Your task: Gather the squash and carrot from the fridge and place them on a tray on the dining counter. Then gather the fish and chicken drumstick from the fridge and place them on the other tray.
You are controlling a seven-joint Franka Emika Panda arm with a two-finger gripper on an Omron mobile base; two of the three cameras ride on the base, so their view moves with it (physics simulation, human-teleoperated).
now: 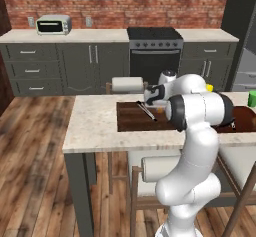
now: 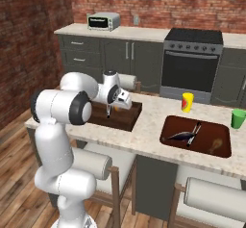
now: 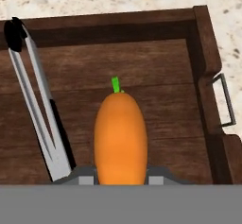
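Pincer [image 3: 121, 179] is gripping the carrot [image 3: 120, 138], its tips [image 3: 85, 180] pressing the orange body from both sides just above the wooden tray [image 3: 156, 53]. Silver tongs [image 3: 35, 105] are lying on the tray floor at nine o'clock of the carrot, black tip pointing toward eleven. At three o'clock, a metal handle [image 3: 226, 100] is sticking out from the tray wall. Beyond the tray, the speckled desk [image 2: 149, 111] is carrying a second tray [image 2: 222, 151] at three o'clock, holding what is probably the fish [image 2: 182, 135] and a drumstick [image 2: 216, 144], though blur is hiding detail. Farther back, a yellow cup [image 2: 187, 102] and a green cup [image 2: 237, 118] are standing.
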